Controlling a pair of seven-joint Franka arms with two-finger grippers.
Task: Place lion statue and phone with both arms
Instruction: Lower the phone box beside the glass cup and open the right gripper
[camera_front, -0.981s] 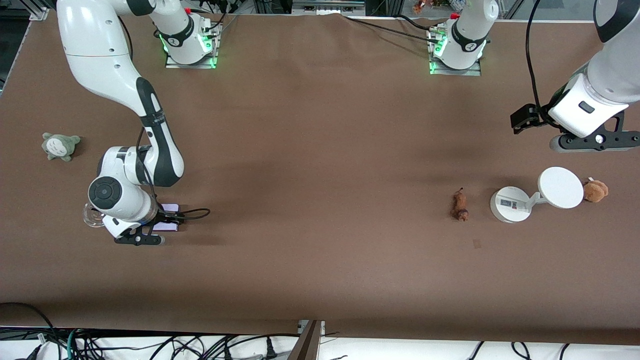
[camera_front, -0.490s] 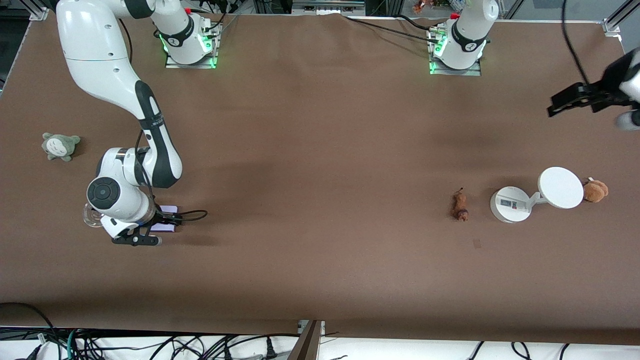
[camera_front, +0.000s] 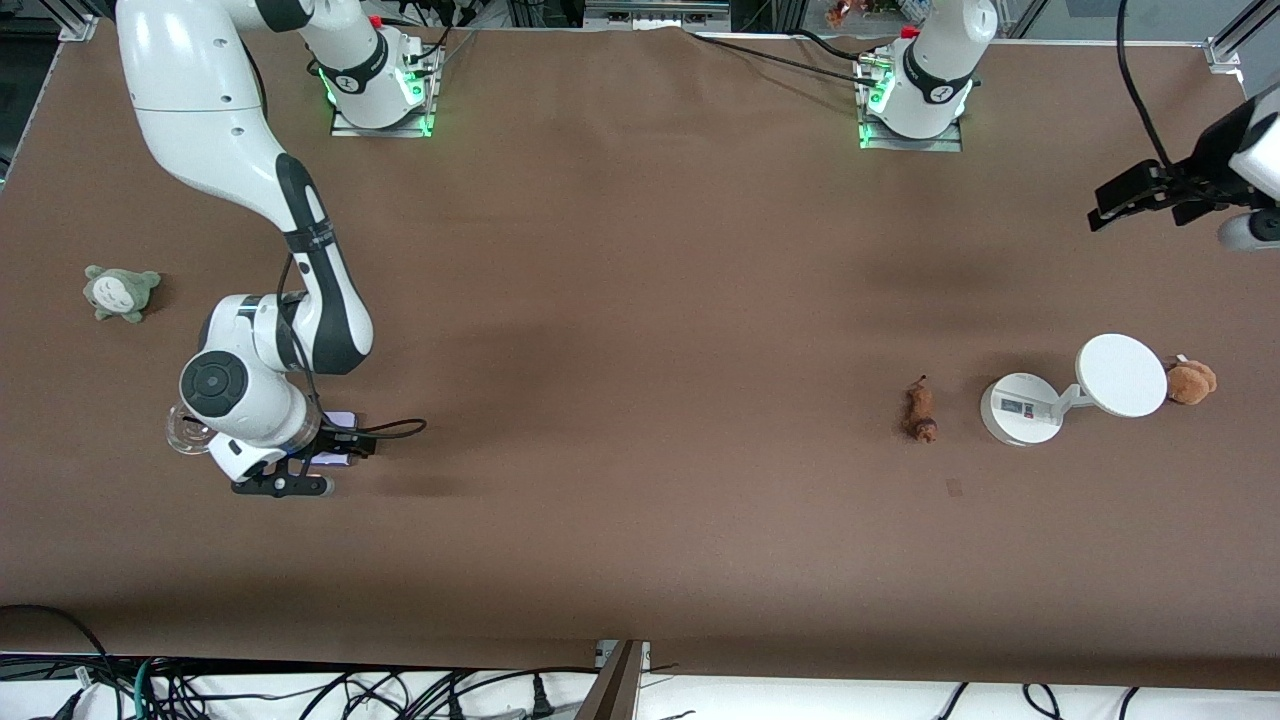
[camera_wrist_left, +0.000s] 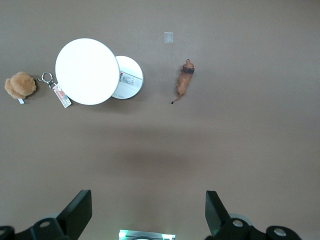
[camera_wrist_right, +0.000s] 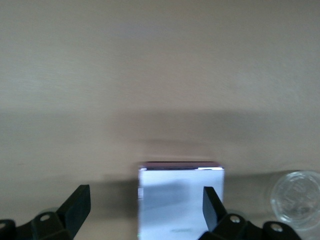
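The lion statue (camera_front: 920, 409) lies on the brown table beside the white stand; it also shows in the left wrist view (camera_wrist_left: 185, 84). The pale lavender phone (camera_front: 341, 418) lies flat at the right arm's end of the table, mostly hidden by the right arm. In the right wrist view the phone (camera_wrist_right: 180, 200) lies between the open fingers, close to one of them. My right gripper (camera_front: 283, 484) (camera_wrist_right: 146, 210) is open, low over the phone. My left gripper (camera_wrist_left: 147, 212) is open and empty, high over bare table, at the front view's edge (camera_front: 1258, 230).
A white stand's round base (camera_front: 1020, 408) and disc (camera_front: 1122, 375) stand next to the lion, with a brown plush toy (camera_front: 1190, 381) beside the disc. A clear glass (camera_front: 183, 432) sits by the right gripper. A grey plush (camera_front: 120, 291) lies farther from the front camera.
The left gripper has moved a little toward the table's left-arm end and the bases. The right gripper has shifted slightly over the phone, which has not moved.
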